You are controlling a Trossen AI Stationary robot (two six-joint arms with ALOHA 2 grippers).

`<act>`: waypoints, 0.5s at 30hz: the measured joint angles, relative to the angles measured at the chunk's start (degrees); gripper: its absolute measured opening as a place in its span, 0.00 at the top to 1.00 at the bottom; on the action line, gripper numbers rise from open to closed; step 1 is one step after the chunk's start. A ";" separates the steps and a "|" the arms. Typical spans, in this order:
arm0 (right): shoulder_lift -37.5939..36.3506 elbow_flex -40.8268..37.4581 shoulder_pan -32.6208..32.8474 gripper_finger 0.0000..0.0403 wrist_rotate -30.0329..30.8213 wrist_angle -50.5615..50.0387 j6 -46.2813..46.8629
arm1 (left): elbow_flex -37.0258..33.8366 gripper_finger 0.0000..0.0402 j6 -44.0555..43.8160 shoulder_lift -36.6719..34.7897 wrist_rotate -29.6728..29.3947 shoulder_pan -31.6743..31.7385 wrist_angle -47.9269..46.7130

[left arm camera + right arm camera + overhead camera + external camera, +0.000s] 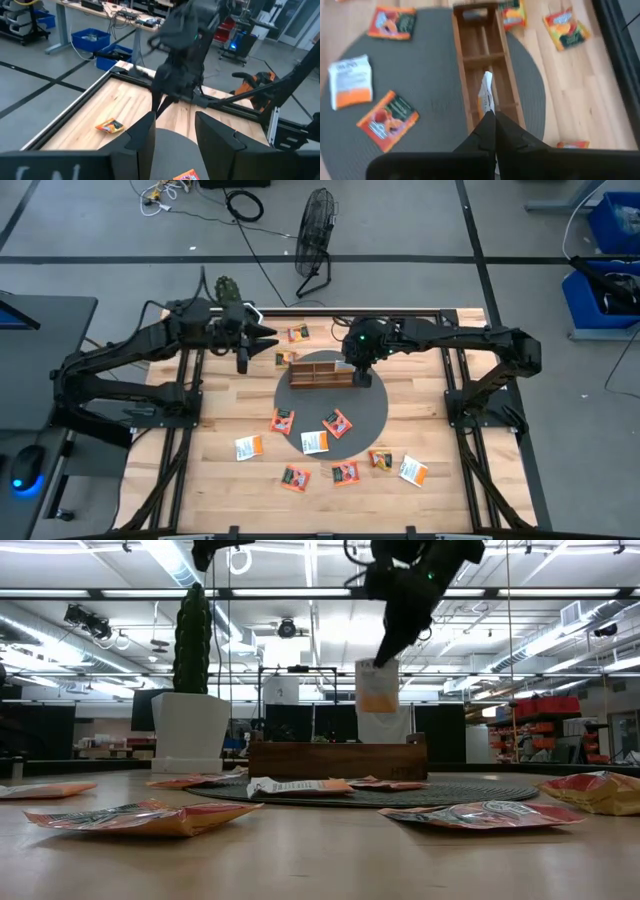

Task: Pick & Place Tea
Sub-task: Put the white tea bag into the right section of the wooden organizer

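Nearest the table's front edge, loose tea sachets (296, 477) lay scattered on the bare wood, a few more on the round grey mat (385, 415). Farther back, on the mat, stood the wooden slotted tray (322, 370). Directly above it hung the right gripper (490, 118), fingers pinched on one white-and-orange sachet (377, 686) that dangled edge-down over a right-end slot — the placing step, it seemed, not yet released. The next move likely called for lowering straight into the slot, then opening. Beyond the tray's left end, the left gripper (174, 131) waited with fingers parted, holding nothing.
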 joint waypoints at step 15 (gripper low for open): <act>0.00 -9.05 -4.66 1.00 0.50 7.92 -0.71 | 0.00 0.65 -0.47 -0.67 -0.27 0.00 -1.14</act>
